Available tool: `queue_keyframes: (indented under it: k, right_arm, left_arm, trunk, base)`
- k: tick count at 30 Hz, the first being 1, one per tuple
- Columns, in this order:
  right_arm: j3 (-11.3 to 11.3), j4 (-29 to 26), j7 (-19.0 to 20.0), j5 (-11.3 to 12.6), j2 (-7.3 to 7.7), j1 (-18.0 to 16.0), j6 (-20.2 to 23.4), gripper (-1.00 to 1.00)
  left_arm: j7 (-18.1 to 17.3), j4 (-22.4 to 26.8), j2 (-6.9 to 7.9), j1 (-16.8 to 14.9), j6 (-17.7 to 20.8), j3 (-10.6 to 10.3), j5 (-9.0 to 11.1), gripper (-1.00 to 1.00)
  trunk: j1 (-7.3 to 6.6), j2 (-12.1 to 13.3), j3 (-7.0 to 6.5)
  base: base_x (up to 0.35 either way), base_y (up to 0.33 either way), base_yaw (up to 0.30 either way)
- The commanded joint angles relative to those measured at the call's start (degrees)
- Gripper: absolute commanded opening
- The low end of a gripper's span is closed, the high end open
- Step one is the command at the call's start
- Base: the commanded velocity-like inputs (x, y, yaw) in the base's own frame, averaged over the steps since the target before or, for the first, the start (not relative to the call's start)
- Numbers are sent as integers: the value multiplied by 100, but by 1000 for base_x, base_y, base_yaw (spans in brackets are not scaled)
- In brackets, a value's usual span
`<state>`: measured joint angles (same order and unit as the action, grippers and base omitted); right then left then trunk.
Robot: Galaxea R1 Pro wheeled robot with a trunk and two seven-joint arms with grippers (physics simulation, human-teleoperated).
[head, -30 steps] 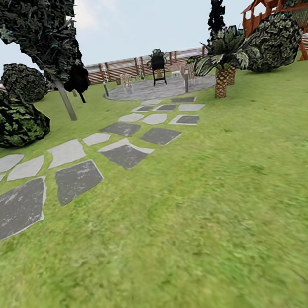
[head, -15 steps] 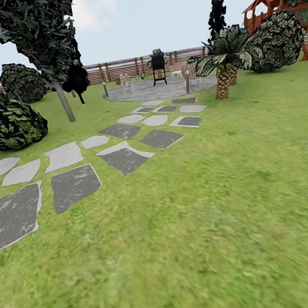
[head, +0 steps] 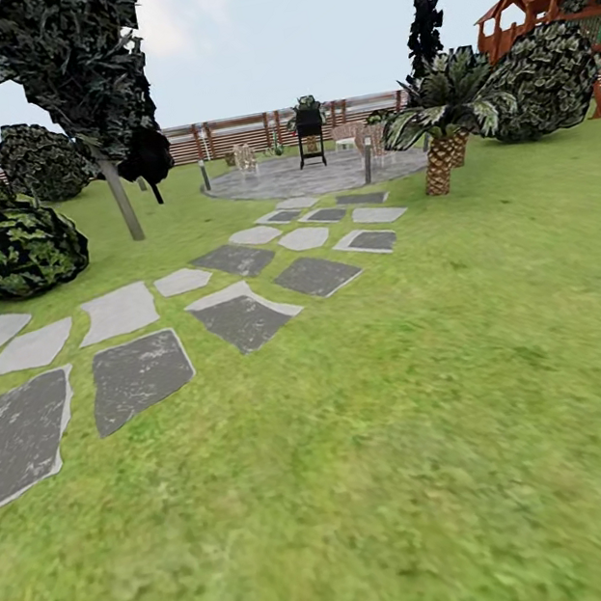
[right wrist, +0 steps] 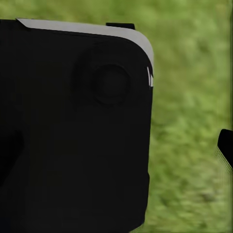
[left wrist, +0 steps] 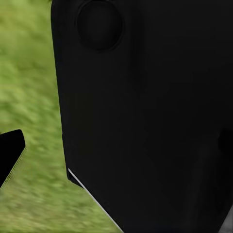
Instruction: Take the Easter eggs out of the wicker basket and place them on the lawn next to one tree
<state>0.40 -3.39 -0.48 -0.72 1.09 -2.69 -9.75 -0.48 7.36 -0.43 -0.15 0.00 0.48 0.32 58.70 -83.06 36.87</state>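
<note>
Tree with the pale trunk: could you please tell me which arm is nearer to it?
Left, likely, by a slim margin: the tree stands far ahead on the robot's left, beyond the stepping stones. Both wrist cameras look past dark robot body at grass, nowhere near it.

we see lawn (head: pixel 440 434) matt mottled grass | stepping stones (head: pixel 137 377) rough grey stone | fence (head: pixel 234 136) wood slats | tree (head: pixel 119 199) trunk smooth pale

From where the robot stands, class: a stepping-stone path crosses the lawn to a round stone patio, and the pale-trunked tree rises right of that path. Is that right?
One detail is wrong. In the head view the pale-trunked tree rises left of the stepping-stone path, not right. The path does cross the lawn to the round stone patio.
</note>
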Motion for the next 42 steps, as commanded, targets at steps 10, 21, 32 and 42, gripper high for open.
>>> queue_keyframes:
  k: [10,21,32,42]
  right_arm:
    - [4,5,-8,-7,0,-3,-18,100]
    - [4,5,-5,-7,4,-3,-18,100]
    - [4,5,-5,-7,5,-3,-18,100]
    - [4,5,-5,-7,5,-3,-18,100]
  left_arm:
    - [-5,2,0,-2,0,5,3,100]
    - [-5,2,-9,-2,0,-3,3,100]
    - [-5,2,-9,-2,0,5,3,100]
    - [-5,2,-1,0,0,5,3,100]
  trunk:
    - [3,-2,5]
    - [3,-2,5]
    - [3,-2,5]
    - [3,-2,5]
  base:
    - [336,0,0]
    - [336,0,0]
    - [336,0,0]
    - [336,0,0]
